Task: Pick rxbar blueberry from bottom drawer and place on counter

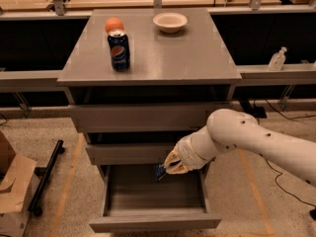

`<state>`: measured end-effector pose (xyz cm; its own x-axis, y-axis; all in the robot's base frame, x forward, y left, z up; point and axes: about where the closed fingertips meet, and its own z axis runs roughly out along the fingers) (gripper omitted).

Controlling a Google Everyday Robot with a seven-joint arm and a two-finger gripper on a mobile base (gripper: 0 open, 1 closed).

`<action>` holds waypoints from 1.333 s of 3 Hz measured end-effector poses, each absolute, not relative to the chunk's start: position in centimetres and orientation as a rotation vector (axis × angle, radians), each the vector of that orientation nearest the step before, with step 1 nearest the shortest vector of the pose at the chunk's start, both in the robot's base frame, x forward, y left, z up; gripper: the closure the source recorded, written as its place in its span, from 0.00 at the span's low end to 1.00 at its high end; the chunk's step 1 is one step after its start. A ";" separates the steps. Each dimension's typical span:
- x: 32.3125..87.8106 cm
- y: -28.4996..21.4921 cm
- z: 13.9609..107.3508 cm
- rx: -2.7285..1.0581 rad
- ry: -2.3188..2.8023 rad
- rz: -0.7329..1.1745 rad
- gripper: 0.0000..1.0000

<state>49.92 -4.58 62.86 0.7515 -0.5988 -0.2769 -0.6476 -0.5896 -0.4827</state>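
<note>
A white robot arm reaches from the right into the open bottom drawer (153, 217), a shallow grey box. Its gripper (165, 169) hangs at the drawer's far side, fingers pinched on the rxbar blueberry (158, 171), a small flat navy wrapper. The bar is probably light, crinkly and slippery, best held across its flat faces. Above is the matte grey surface (187, 58).

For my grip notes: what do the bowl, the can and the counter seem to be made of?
Bowl: pale, matte; paper or plastic perhaps. Pepsi can: probably aluminium, glossy printed wall. Counter: grey, smooth, slight sheen; laminate or painted metal, unclear. The tool holds the rxbar blueberry above the bottom drawer.
</note>
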 end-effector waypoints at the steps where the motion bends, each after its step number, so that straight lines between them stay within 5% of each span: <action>1: 49.6 -4.8 68.3 -2.386 0.834 0.074 1.00; 2: 48.5 -4.2 76.4 -2.453 0.719 -0.016 1.00; 4: 49.1 -3.9 76.4 -2.445 0.697 0.018 1.00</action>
<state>49.11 -3.90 76.38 0.8627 -0.4772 -0.1673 -0.4853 -0.6884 -0.5391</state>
